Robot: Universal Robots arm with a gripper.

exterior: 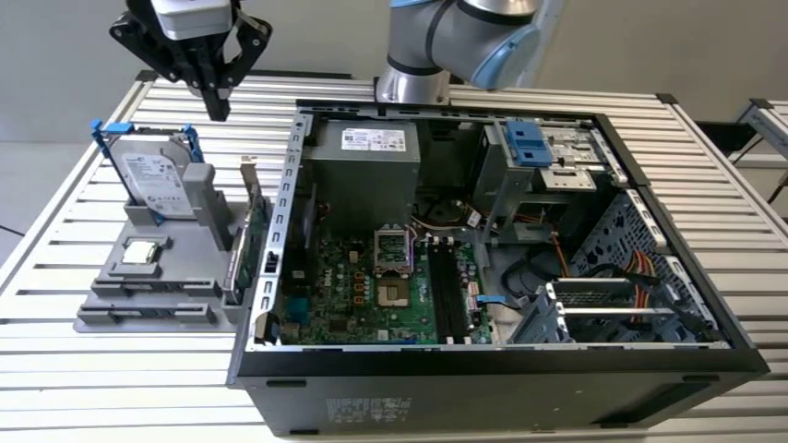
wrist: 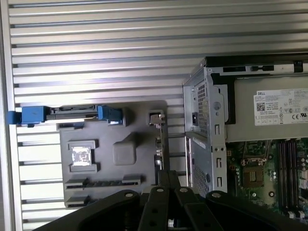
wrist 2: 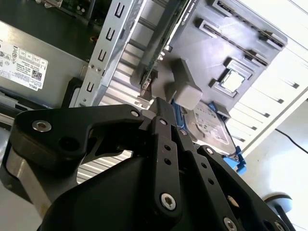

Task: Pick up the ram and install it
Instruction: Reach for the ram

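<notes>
**Ram not yet picked up, gripper empty above the holder**

We judged the task barely begun. The gripper (exterior: 220,109) carried nothing: its fingers were pressed together on empty air, and both wrist views showed them the same way. The long memory slots (exterior: 444,295) on the board inside the case (exterior: 493,355) looked bare to us, so both the pickup and the install were left to do.

We could not pick out the ram with certainty. The grey holder (exterior: 161,309), on the table (exterior: 124,388) at the exterior view's left of the case, held a drive (exterior: 158,180) standing upright and a green card (exterior: 250,245) on edge along the side nearest the case. It also had two narrow slots, but we could not tell whether the stick sat in one.

The arm rose from behind the case and reached over to the exterior view's left. The gripper hung with its fingers pointing straight down, high above the far end of the holder, near the drive and touching nothing.
</notes>
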